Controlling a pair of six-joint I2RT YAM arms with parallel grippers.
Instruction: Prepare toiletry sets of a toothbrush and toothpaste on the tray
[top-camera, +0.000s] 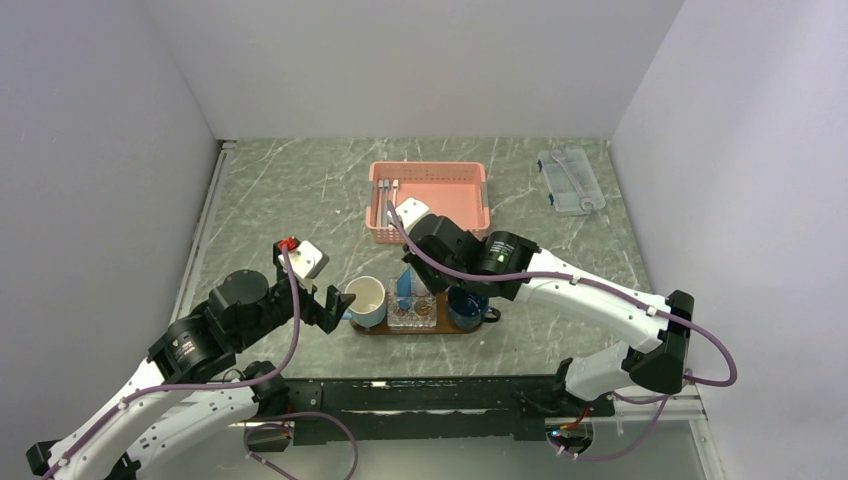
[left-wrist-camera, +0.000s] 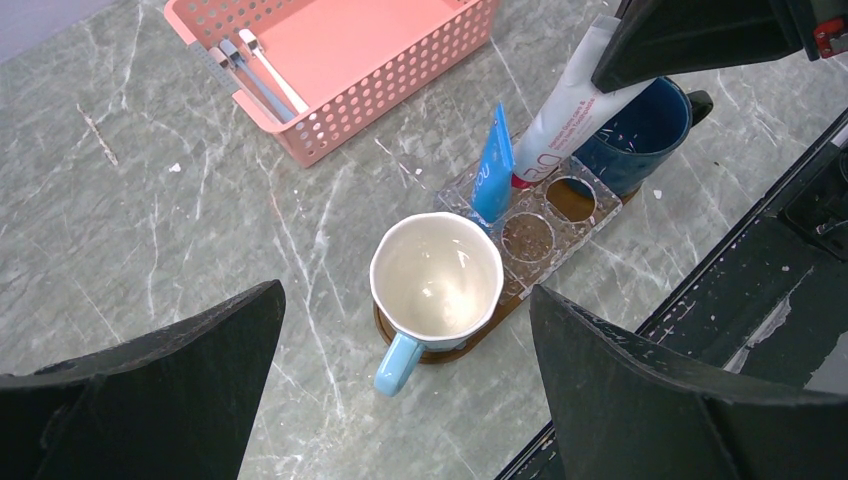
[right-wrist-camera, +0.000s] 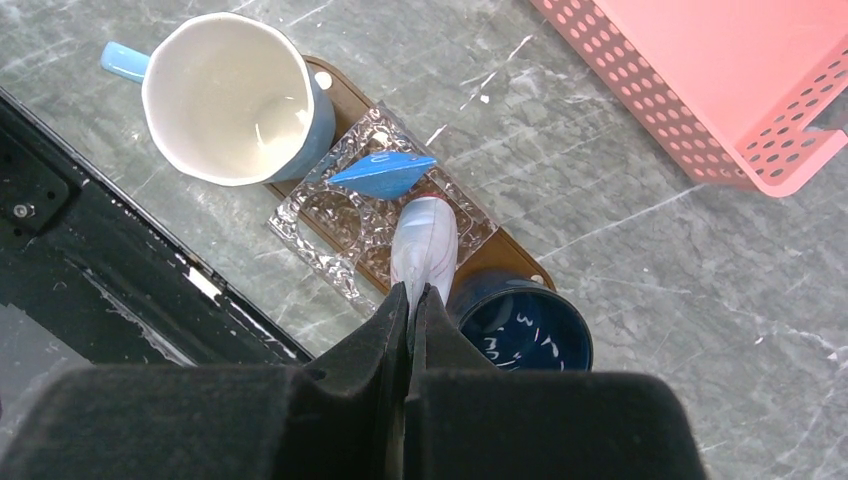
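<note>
The blue toothpaste (left-wrist-camera: 492, 165) stands upright in a clear holder (right-wrist-camera: 310, 215) on the tray (right-wrist-camera: 515, 258), between an empty white mug (left-wrist-camera: 437, 275) and a dark blue mug (left-wrist-camera: 645, 125). The right tool (right-wrist-camera: 410, 298) is clamped on a white tube (left-wrist-camera: 570, 115), cap down at the holder. The left tool (top-camera: 338, 303), fingers spread wide, hangs near the white mug. Toothbrushes (left-wrist-camera: 255, 75) lie in the pink basket (left-wrist-camera: 400, 90) on the counter (left-wrist-camera: 150, 200).

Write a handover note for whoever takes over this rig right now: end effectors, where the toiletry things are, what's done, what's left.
Left end effector: open, empty, near the white mug.
Right end effector: shut on a white tube, cap down over the clear holder on the tray.
Blue toothpaste stands in the holder. Toothbrushes lie in the pink basket.
Done: blue toothpaste placed.
Left: seat the white tube, bring toothbrushes over.
</note>
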